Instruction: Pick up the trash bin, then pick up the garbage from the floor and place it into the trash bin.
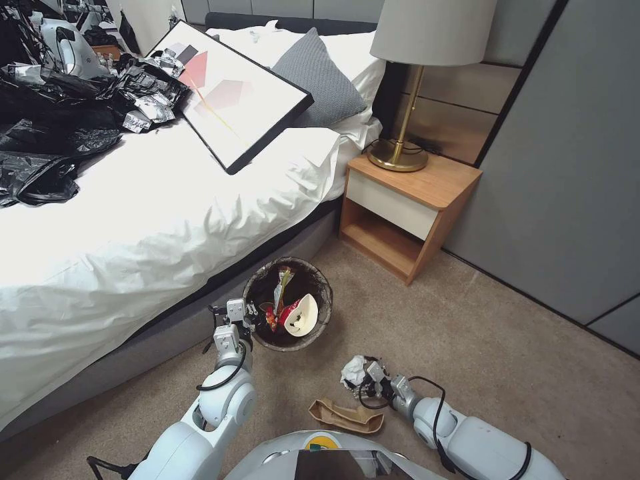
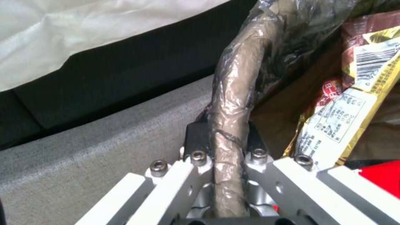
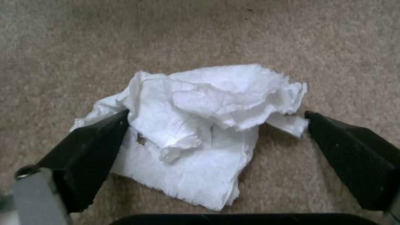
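Observation:
The trash bin [image 1: 325, 293] stands on the carpet beside the bed, lined with a brown bag. A red-and-white paper cup [image 1: 300, 315] and snack wrappers [image 2: 346, 118] lie inside it. My left gripper [image 1: 248, 313] is shut on the bin's bag-wrapped rim [image 2: 233, 103] at its near-left side; the left wrist view shows the rim pinched between the fingers. My right gripper [image 1: 363, 377] is low over the floor and open, its black fingers [image 3: 87, 150] either side of a crumpled white tissue [image 3: 208, 125]. A hollow brown cardboard tray [image 1: 347, 417] lies on the carpet close to my base.
The bed [image 1: 133, 227] with white sheets fills the left, carrying black plastic sheets [image 1: 53, 127] and a framed picture [image 1: 233, 93]. A wooden nightstand [image 1: 407, 207] with a brass lamp [image 1: 400, 147] stands behind the bin. Grey wall panels [image 1: 573, 167] bound the right. Open carpet lies to the right.

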Available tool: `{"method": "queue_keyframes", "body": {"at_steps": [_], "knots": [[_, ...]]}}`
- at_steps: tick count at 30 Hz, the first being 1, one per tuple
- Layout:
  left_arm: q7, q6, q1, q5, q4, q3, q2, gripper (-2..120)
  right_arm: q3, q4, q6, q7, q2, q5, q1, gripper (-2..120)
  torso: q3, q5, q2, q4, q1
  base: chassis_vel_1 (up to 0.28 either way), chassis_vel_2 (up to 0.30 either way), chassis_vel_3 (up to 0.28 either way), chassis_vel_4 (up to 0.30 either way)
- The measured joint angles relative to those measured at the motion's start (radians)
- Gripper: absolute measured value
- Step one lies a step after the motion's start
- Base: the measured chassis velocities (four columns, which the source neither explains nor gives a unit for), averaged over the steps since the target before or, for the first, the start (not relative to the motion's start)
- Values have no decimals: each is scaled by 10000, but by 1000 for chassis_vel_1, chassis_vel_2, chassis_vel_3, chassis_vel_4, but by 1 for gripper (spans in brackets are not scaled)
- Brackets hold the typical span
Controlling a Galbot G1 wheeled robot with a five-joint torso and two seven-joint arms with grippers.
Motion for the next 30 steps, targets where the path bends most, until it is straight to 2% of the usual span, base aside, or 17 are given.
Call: {"method": "queue_keyframes", "body": {"at_steps": [4,8,11,12,15,17,19,21,22,25,26,27,28,29,30], "knots": [[-8,0,-12,0,1,5,0,2,19,11,37,14,30,-70,-23,92,0,-2,0,-1,0,0,0,0,0],[-10,0,-16,0,1,19,9,2,47,131,53,59,30,-154,-75,82,0,6,0,2,0,0,0,0,0],[-14,0,-17,0,1,36,12,2,67,262,46,134,29,-218,-131,68,0,5,0,5,0,0,0,0,0],[-14,0,-17,0,1,36,12,2,67,262,46,134,29,-218,-131,68,0,5,0,5,0,0,0,0,0],[-16,0,-17,3,1,50,15,2,113,452,32,252,28,-262,-206,54,0,7,0,3,0,0,0,0,0],[-16,0,-17,3,1,50,15,2,113,452,32,252,28,-262,-206,54,0,7,0,3,0,0,0,0,0],[-18,0,-15,5,0,50,24,2,145,557,28,288,22,-291,-256,42,1,6,0,4,0,0,0,0,0],[-18,0,-14,5,0,50,26,2,148,567,29,291,21,-294,-261,42,1,6,0,4,0,0,0,0,0],[-18,0,-13,6,-1,50,27,2,154,587,29,295,21,-298,-270,32,1,7,0,3,0,0,0,0,0],[-18,0,-12,6,-2,51,28,2,162,607,29,300,20,-304,-280,25,1,7,0,3,0,0,0,0,0],[-18,0,-12,6,-3,51,28,2,170,627,28,306,16,-309,-288,17,2,8,0,4,0,0,0,0,0],[-18,0,-11,6,-5,51,29,2,177,643,27,310,12,-312,-295,15,2,7,0,4,0,0,0,0,0],[-19,0,-10,6,-9,51,31,2,197,690,27,321,0,-320,-315,9,2,7,0,4,0,0,0,0,0],[-19,0,-10,6,-9,51,31,2,197,690,27,321,0,-320,-315,9,2,7,0,4,0,0,0,0,0],[-20,0,-10,6,-13,51,33,2,218,749,27,337,-14,-325,-339,3,2,6,0,3,0,0,0,0,0]]}}
